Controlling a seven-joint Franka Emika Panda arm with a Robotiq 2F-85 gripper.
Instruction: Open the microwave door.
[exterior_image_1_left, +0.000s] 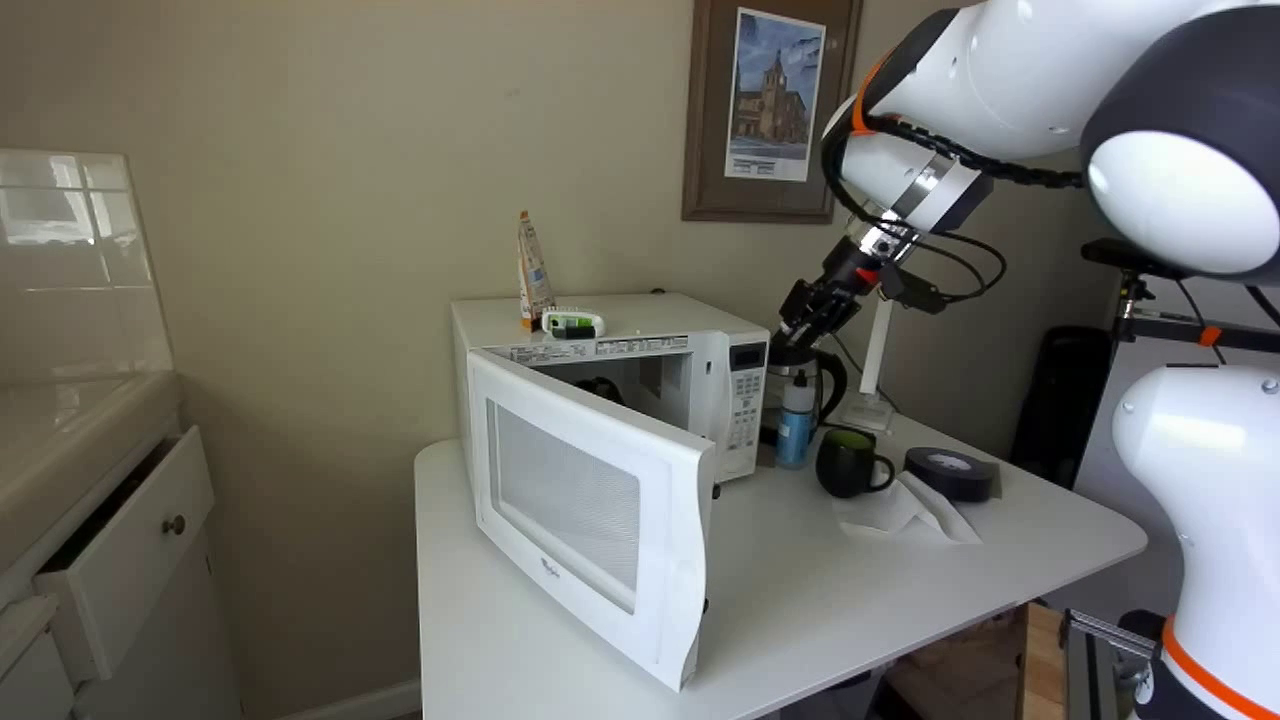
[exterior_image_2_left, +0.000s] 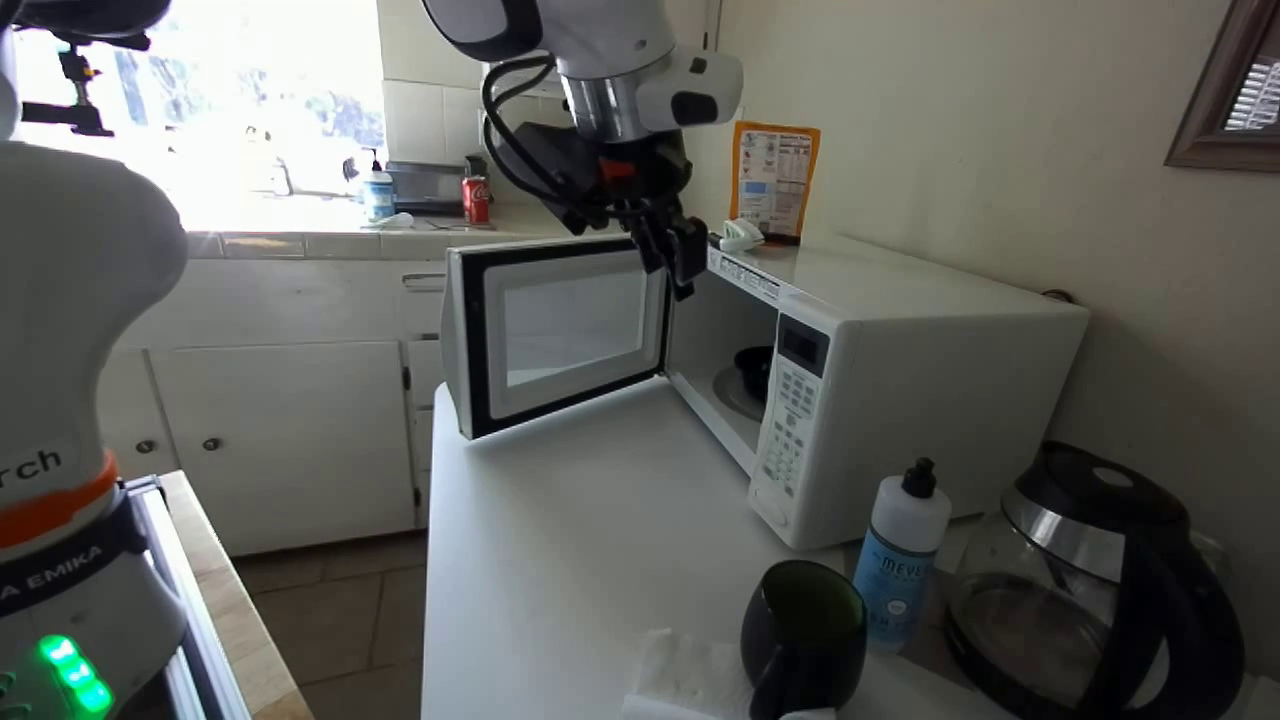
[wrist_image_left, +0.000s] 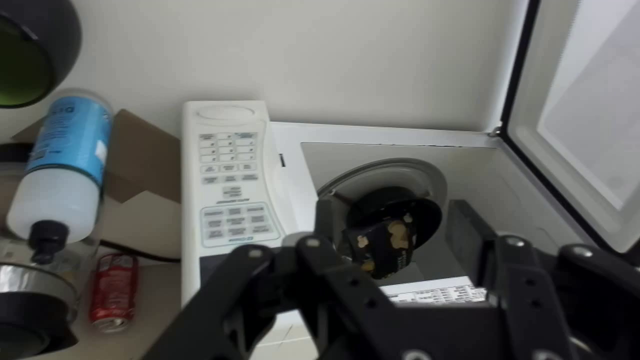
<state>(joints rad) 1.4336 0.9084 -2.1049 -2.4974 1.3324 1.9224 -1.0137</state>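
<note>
The white microwave stands on the table; its body shows in both exterior views and in the wrist view. Its door is swung wide open about its left edge; it also shows in an exterior view and at the right of the wrist view. My gripper is in the air in front of the microwave, apart from the door; it also shows in an exterior view. In the wrist view the gripper has its fingers spread with nothing between them, facing the open cavity.
A black bowl with a dark packet is inside the microwave. A dark mug, blue bottle and glass kettle stand beside it. An orange packet stands on top. Black tape lies on the table.
</note>
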